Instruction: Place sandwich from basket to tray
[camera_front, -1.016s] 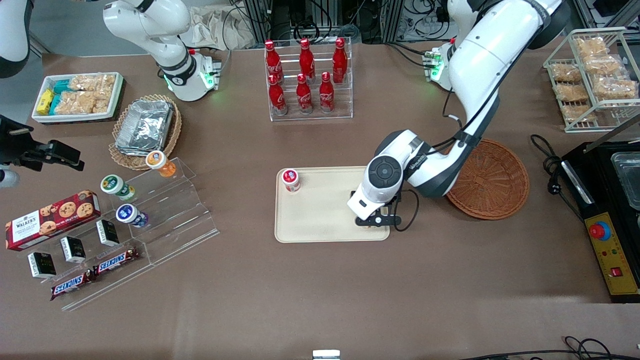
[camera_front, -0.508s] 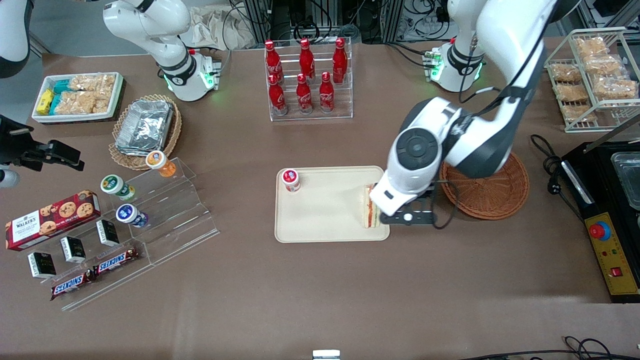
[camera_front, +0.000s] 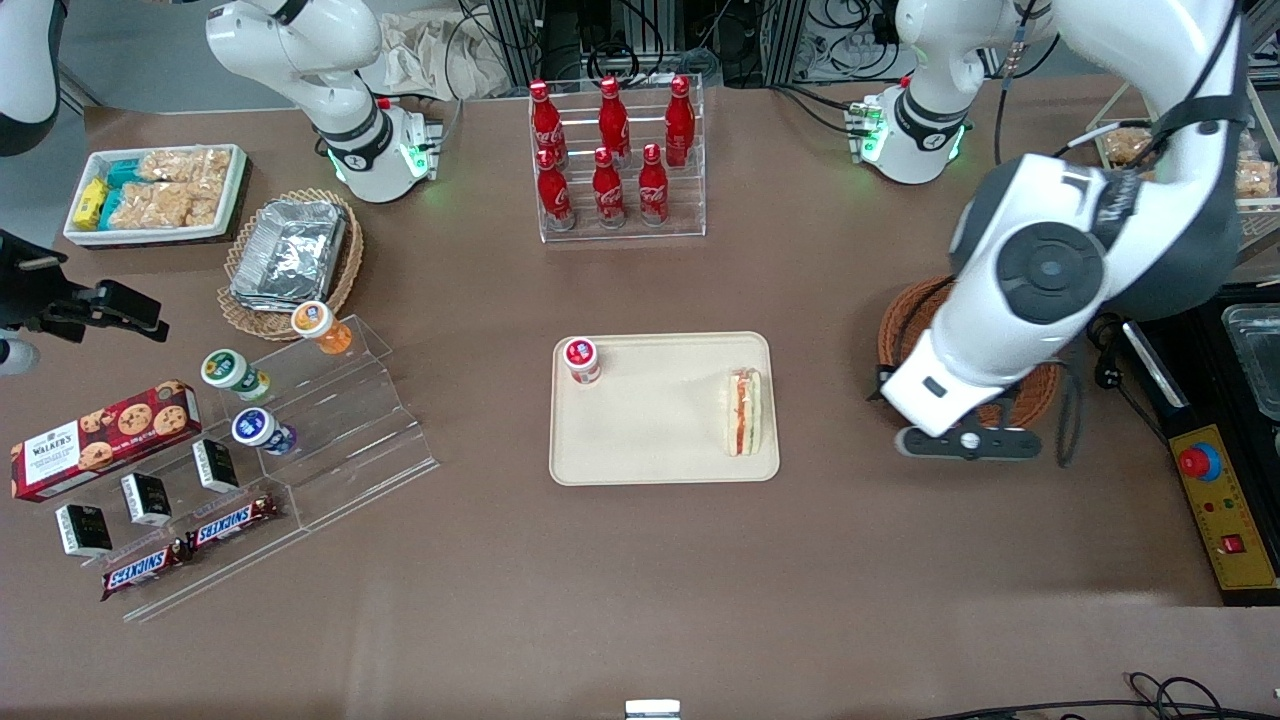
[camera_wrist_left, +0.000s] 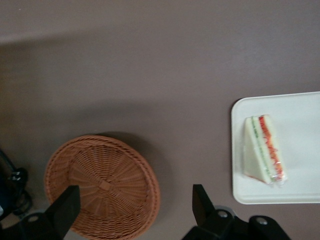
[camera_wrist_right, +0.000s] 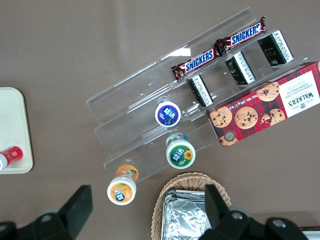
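The sandwich (camera_front: 744, 412) (camera_wrist_left: 262, 148), a white wedge with red and green layers, lies on the cream tray (camera_front: 650, 440) (camera_wrist_left: 300, 190), near the tray's edge toward the working arm's end. The reddish-brown wicker basket (camera_front: 900, 320) (camera_wrist_left: 100, 185) sits beside the tray and holds nothing; in the front view the arm covers most of it. My gripper (camera_front: 962, 442) (camera_wrist_left: 134, 202) hangs high over the basket's near rim, apart from the sandwich. It is open with nothing between its fingers.
A small red-lidded jar (camera_front: 581, 358) stands on the tray's corner toward the parked arm. A clear rack of red bottles (camera_front: 615, 160) is farther back. A black appliance with a yellow control panel (camera_front: 1225, 500) lies next to the basket at the working arm's end.
The gripper let go of the sandwich on the tray, rose, and swung away toward the working arm's end, over the basket. The sandwich stays where it was set down.
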